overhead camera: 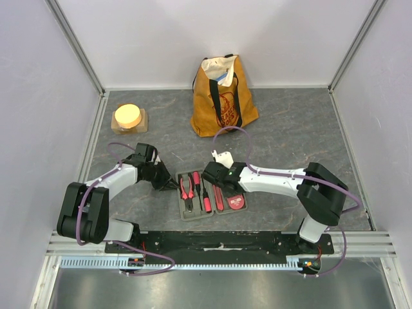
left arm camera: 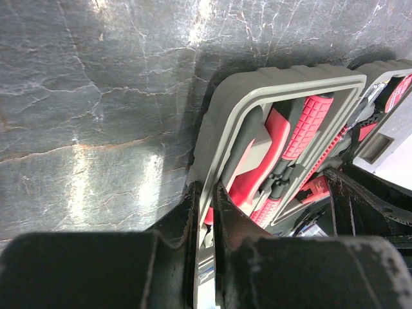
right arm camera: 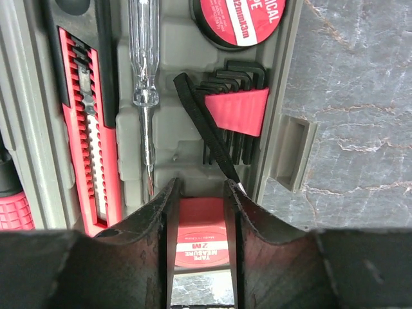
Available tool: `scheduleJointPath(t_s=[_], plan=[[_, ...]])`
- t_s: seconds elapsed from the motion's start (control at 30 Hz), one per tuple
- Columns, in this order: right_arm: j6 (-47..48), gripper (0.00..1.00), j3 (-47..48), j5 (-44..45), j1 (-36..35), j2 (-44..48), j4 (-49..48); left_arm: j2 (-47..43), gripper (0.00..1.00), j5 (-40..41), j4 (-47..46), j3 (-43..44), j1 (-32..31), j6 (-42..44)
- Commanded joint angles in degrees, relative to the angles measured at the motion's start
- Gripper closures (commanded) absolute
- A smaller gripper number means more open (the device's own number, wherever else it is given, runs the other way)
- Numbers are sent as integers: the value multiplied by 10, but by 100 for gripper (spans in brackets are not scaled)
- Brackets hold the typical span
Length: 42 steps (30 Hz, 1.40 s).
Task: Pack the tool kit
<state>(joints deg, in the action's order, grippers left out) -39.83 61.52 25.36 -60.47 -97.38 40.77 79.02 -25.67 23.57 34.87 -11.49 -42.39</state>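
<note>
The tool kit's grey case (overhead camera: 182, 212) lies open at the table's near middle, with red pliers (overhead camera: 187, 188) and a screwdriver (overhead camera: 206, 196) in its left half. My left gripper (left arm camera: 205, 187) is shut on the case's left rim (left arm camera: 283, 80), one finger outside the wall and one inside. My right gripper (right arm camera: 200, 183) hangs over the far end of the right half, its fingers opening on either side of the red tape measure (right arm camera: 201, 238). Next to it sit a utility knife (right arm camera: 87, 122), a clear-handled screwdriver (right arm camera: 143, 58), hex keys (right arm camera: 238, 109) and a tape roll (right arm camera: 238, 19).
A mustard-yellow tote bag (overhead camera: 222, 100) stands at the back centre. A round yellow-topped tan block (overhead camera: 128, 117) sits at the back left. Grey walls enclose the table on three sides.
</note>
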Motion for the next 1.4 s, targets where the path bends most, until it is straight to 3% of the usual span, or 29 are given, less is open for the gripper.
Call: scheduleJointPath(t_s=[0.0,0.17,0.3,0.63,1.37], plan=[[-10,58,45,27,1,26,26,23,92,70,-3,-15,3,-16],[12,46,107,59,0,31,57,22,91,64,-5,-13,2,-16],[27,41,86,57,-9,50,73,21,91,62,-5,-14,2,-16],[63,41,10,11,-42,61,45,27,91,57,-10,-16,2,-16],[121,39,-45,-10,-40,21,-46,44,91,58,-9,-17,2,-1]])
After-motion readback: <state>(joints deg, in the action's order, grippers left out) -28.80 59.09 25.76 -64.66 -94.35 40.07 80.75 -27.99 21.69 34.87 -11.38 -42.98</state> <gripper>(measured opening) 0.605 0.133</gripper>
